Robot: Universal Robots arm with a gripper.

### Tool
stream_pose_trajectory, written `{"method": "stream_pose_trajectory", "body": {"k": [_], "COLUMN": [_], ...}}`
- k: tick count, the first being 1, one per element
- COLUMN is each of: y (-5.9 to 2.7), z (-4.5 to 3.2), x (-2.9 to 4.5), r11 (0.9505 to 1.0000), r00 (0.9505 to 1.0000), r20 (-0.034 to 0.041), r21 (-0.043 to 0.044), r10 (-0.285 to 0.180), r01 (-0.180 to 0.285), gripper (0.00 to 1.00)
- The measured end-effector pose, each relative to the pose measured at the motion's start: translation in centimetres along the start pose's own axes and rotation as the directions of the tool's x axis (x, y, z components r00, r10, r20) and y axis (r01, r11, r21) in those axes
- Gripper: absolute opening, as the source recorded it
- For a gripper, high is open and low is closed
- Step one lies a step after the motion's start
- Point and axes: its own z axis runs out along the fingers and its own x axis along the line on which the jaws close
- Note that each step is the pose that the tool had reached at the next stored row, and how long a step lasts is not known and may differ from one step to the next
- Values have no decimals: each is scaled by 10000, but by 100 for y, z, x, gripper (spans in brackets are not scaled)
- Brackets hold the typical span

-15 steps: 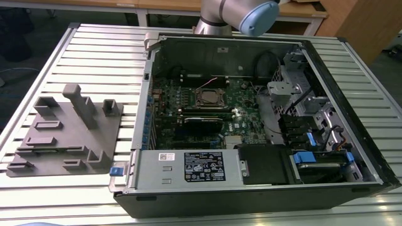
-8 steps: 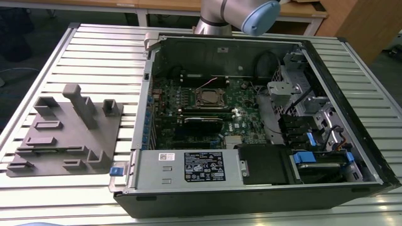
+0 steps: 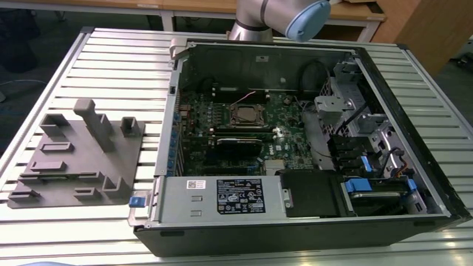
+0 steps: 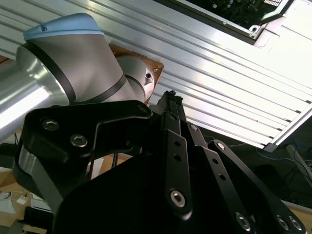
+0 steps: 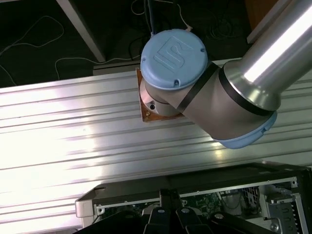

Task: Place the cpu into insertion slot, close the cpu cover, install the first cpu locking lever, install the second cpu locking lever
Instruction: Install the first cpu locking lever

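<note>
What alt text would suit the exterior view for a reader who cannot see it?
An open computer case lies on a slatted metal table, its green circuit board exposed with the square insertion slot near the middle. A grey moulded fixture sits at the exterior view's left, and a blue-capped joint of the robot arm shows behind the case.

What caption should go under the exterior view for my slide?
Open computer case on a slatted table, insertion slot on its green board, robot arm at the top.

one case (image 3: 296, 239), one insertion slot (image 3: 247, 115), one fixture block (image 3: 74, 160), one arm (image 3: 277, 14).
</note>
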Motion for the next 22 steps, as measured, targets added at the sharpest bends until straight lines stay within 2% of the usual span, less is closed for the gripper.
{"method": "stream_pose_trajectory", "body": {"k": [5,15,19,22], "y": [-15,-229,-276,-279], "z": [1,4,8,8], "x": [-2,-35,-41,-42], "r11": [10000,10000,10000,10000], "r00": [10000,10000,10000,10000], "r20": [1,0,1,0], "r21": [-1,0,-2,-1], "r10": [-3,-2,-2,-1], "r01": [3,2,2,1], "gripper": [11,11,11,11]}}
